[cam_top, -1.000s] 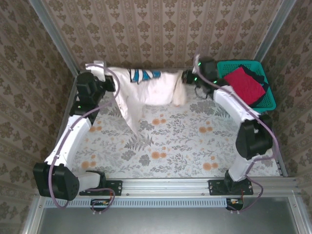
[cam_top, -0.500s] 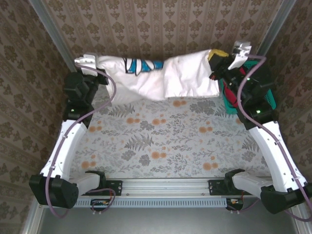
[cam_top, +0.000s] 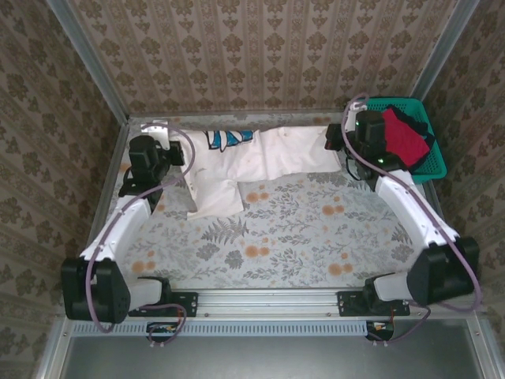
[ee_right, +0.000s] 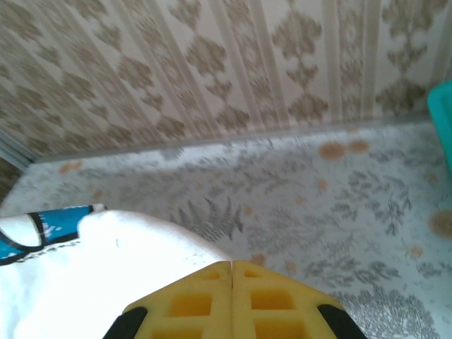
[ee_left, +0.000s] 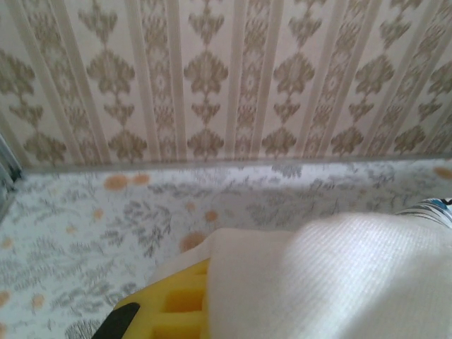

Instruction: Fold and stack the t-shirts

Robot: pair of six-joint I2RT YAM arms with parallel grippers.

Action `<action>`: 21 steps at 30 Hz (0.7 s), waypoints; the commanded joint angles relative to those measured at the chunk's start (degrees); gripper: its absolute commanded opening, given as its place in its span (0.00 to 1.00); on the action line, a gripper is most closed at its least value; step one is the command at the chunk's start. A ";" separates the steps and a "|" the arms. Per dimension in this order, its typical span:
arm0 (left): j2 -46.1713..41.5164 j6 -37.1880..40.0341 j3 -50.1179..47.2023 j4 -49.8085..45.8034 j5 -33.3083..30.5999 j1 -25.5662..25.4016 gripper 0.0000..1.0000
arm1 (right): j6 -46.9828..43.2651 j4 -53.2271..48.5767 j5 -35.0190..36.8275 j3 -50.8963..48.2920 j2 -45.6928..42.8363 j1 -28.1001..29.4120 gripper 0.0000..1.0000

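Right gripper (ee_right: 232, 272): yellow pads (ee_right: 187, 304) were pressed flush, no gap. The cream-white shirt (cam_top: 268, 154) sat against the left pad and ran off to the lower left of the wrist view. The pinch point itself was hidden, but the shirt's end met the gripper in the top view, so I read it as clamped.

Left gripper (cam_top: 164, 133): one yellow pad (ee_left: 173, 304) was visible and cloth was bunched tight against its inner edge. The other finger was buried under the cloth. Read as closed on the same shirt.

The shirt lay stretched between the two grippers across the far strip of the table (cam_top: 300, 229). Blue print (cam_top: 230, 140) was left of centre, and a flap (cam_top: 215, 193) trailed toward the lower left.

Teal basket (cam_top: 435, 166) was at upper right, just beside the right gripper. It held the red shirt (cam_top: 402, 136), with a dark shirt (cam_top: 412, 120) behind it.
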 commanded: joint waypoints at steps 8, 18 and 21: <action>24.69 -5.28 15.84 3.08 5.09 5.79 0.42 | 2.79 -0.46 -2.18 16.11 24.40 -4.79 0.06; 18.23 -17.72 5.19 -0.65 -3.86 4.45 1.00 | 4.86 2.19 -0.79 8.22 20.17 -4.71 0.75; 15.42 -18.67 -0.29 -0.89 -1.88 2.07 1.00 | 6.25 1.61 -2.44 4.71 19.84 -4.46 0.75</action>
